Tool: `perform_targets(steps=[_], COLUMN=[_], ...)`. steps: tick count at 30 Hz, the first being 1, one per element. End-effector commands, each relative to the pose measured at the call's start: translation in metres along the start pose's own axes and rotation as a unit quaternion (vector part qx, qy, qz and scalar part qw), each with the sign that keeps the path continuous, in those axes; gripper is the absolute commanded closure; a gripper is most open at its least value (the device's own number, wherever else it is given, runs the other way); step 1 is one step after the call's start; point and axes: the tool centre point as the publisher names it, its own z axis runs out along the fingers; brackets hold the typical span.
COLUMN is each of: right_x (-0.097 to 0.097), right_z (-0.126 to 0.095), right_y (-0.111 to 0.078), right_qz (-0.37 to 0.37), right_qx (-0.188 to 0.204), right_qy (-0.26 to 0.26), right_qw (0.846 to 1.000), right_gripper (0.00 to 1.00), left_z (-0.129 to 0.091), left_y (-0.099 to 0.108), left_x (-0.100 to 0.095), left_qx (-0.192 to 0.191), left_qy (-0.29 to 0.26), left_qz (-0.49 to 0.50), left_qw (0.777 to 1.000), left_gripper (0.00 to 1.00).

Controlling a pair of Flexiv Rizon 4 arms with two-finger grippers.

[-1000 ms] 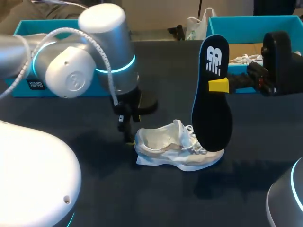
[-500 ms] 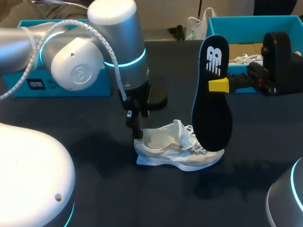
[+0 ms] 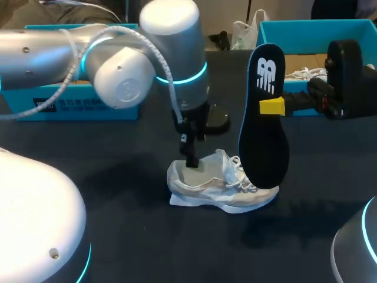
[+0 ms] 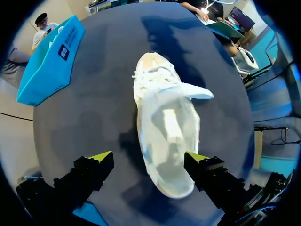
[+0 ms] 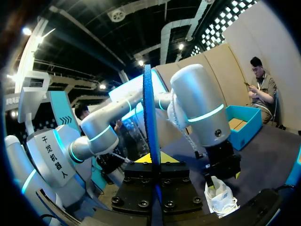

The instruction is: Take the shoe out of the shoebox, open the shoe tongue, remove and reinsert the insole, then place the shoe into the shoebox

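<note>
White shoe [image 3: 221, 187] upright on dark worktop [image 3: 147, 236], mid-table. Left claw [image 3: 191, 158] wide open, empty, above heel end. Right claw [image 3: 272, 107] clamped on black insole [image 3: 263, 135], held upright over forefoot.

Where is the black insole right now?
The insole stands upright right of the middle in the head view, pinched in the right gripper, lower end over the white shoe.
</note>
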Motion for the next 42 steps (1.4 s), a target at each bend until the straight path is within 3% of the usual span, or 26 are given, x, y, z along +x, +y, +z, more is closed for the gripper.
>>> perform_targets(steps=[1,10,14,19,22,26,30,31,33,34,42], right_x=[0.0,0.0,0.0,0.0,0.0,0.0,0.0,0.0,0.0,0.0,0.0], right_z=[0.001,0.001,0.001,0.001,0.001,0.001,0.001,0.001,0.001,0.001,0.001], right_y=[0.0,0.0,0.0,0.0,0.0,0.0,0.0,0.0,0.0,0.0,0.0], right_qz=[0.001,0.001,0.001,0.001,0.001,0.001,0.001,0.001,0.001,0.001,0.001], right_qx=[0.001,0.001,0.001,0.001,0.001,0.001,0.001,0.001,0.001,0.001,0.001], right_qy=[-0.001,-0.001,-0.001,-0.001,-0.001,-0.001,-0.001,-0.001,-0.001,-0.001,-0.001], right_qw=[1.0,1.0,1.0,1.0,1.0,1.0,1.0,1.0,1.0,1.0,1.0], right_gripper=[1.0,1.0,1.0,1.0,1.0,1.0,1.0,1.0,1.0,1.0,1.0], left_z=[0.024,0.047,0.052,0.057,0.059,0.062,0.066,0.066,0.066,0.066,0.063], left_y=[-0.012,-0.009,-0.008,-0.007,-0.008,-0.01,-0.011,-0.011,-0.011,-0.011,-0.01], left_x=[-0.008,-0.003,-0.003,-0.003,-0.002,-0.001,-0.002,-0.003,-0.003,-0.003,-0.004], left_qx=[-0.003,-0.002,-0.002,-0.003,-0.002,-0.004,-0.007,-0.007,-0.008,-0.009,-0.01], left_qy=[0.011,0.017,0.017,0.019,0.02,0.02,0.021,0.022,0.022,0.021,0.019], left_qz=[-0.007,-0.031,-0.038,-0.042,-0.043,-0.041,-0.043,-0.044,-0.045,-0.045,-0.039], left_qw=[1.0,0.999,0.999,0.999,0.999,0.999,0.999,0.999,0.999,0.999,0.999], left_gripper=[0.0,0.12,0.29,0.31,0.44,0.44,0.55,0.59,0.95,1.0,1.0])
